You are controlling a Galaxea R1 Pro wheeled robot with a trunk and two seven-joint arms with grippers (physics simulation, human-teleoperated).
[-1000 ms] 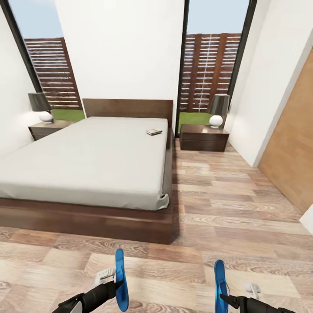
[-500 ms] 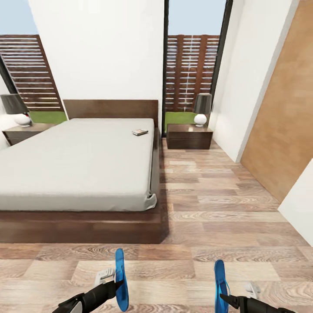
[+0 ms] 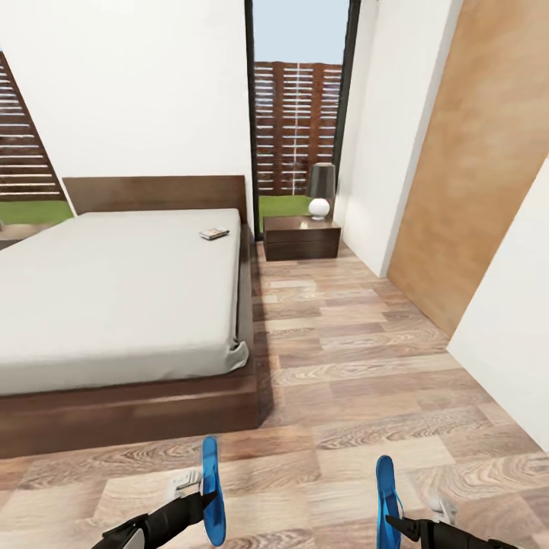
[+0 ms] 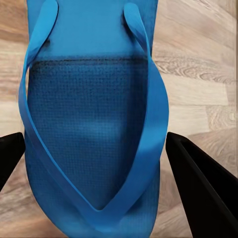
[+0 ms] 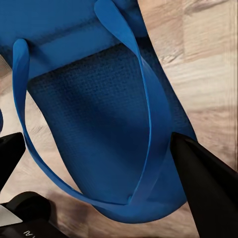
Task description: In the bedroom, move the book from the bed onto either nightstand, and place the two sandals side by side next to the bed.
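Each hand holds a bright blue sandal on edge above the floor. My left gripper [image 3: 207, 499] is shut on one sandal [image 3: 211, 488], whose sole and straps show close up in the left wrist view [image 4: 94, 124] between dark fingers [image 4: 198, 183]. The right gripper [image 3: 390, 522] is shut on the other sandal [image 3: 386, 499], seen large in the right wrist view [image 5: 104, 114]. The bed [image 3: 114, 290], grey mattress on a dark frame, stands ahead on the left. A small book [image 3: 214, 234] lies near the mattress's far right corner. A nightstand [image 3: 301, 238] sits beyond the bed's right side.
A lamp [image 3: 320, 191] with a white base stands on the nightstand. Wood-plank floor [image 3: 358, 358] runs along the bed's right side toward a tall window [image 3: 297, 130]. A white wall and a brown wooden panel [image 3: 473, 175] close off the right.
The whole view has swung right: bed, book and nightstand slid left in the picture, and the left nightstand almost left the frame. Both grippers still hold their sandals in the same pose.
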